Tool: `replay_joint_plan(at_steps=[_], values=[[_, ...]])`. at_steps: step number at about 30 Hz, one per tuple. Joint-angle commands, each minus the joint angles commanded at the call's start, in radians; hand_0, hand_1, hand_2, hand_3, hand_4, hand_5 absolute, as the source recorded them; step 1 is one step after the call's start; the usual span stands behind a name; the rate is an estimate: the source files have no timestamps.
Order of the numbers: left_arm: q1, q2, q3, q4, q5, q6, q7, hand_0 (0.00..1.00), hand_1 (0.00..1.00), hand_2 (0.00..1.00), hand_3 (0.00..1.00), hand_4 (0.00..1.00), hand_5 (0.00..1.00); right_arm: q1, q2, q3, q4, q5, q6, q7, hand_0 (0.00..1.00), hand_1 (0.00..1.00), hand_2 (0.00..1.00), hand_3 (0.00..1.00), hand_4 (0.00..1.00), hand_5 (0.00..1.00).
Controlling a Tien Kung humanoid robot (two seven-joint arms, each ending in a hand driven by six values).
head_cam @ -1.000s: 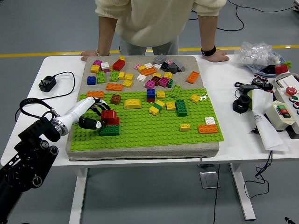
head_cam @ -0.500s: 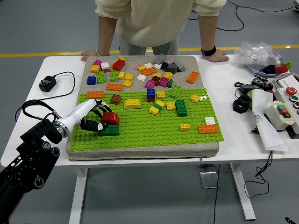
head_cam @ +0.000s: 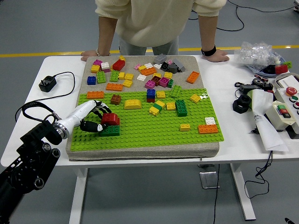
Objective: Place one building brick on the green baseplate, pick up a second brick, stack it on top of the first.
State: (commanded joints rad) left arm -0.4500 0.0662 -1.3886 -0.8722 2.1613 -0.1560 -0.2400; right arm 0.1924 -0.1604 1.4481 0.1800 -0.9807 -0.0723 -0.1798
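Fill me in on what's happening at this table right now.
The robot's left hand has its fingers around a red building brick sitting on top of a dark green building brick near the left edge of the green studded baseplate. The stack looks made, but the hand has not let go. The right arm is out of view. A person in a cream sweater leans both hands on the table's far edge, touching no bricks.

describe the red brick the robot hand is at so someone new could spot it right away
Start at the green baseplate covering the near half of the grey mat. Go to its left side, where the left hand reaches in. The red brick sits there on top of a dark green brick, the only red-on-green stack beside the fingers; the other red brick lies far off on the mat.
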Motion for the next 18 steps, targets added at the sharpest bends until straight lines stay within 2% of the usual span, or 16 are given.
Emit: replay_joint_plan(at_steps=[1,6,7,13,14,18], values=[[0.0,0.0,0.0,-0.001,0.0,0.0,0.0,0.626,0.549,0.518,0.495,0.61,0.021,0.0,0.0,0.0,0.0,0.0,0.0,0.0,0.781,0.718,0.753,0.685,0.914,0.641],[0.001,0.001,0.0,-0.006,0.002,-0.001,-0.002,0.626,0.549,0.518,0.495,0.61,0.021,0.0,0.001,-0.001,0.0,0.0,-0.002,0.001,0.781,0.718,0.753,0.685,0.914,0.641],[0.001,0.001,0.0,-0.006,0.003,-0.002,-0.003,0.644,0.572,0.521,0.508,0.691,0.044,0.001,0.001,-0.002,0.0,0.0,-0.002,0.002,0.781,0.718,0.753,0.684,0.914,0.642],[0.002,-0.001,0.001,-0.006,0.005,-0.002,-0.005,0.644,0.572,0.521,0.508,0.691,0.044,0.0,0.001,-0.002,0.0,-0.001,-0.003,0.001,0.781,0.718,0.753,0.684,0.914,0.642],[0.002,-0.001,0.001,-0.007,0.005,-0.003,-0.005,0.663,0.589,0.527,0.516,0.735,0.076,-0.001,0.001,-0.002,0.0,-0.001,-0.002,0.001,0.781,0.718,0.752,0.685,0.915,0.64],[0.002,-0.001,0.0,-0.008,0.007,-0.003,-0.006,0.663,0.589,0.527,0.516,0.735,0.076,-0.001,0.001,-0.002,0.0,-0.001,-0.003,0.001,0.781,0.718,0.752,0.685,0.915,0.64]])
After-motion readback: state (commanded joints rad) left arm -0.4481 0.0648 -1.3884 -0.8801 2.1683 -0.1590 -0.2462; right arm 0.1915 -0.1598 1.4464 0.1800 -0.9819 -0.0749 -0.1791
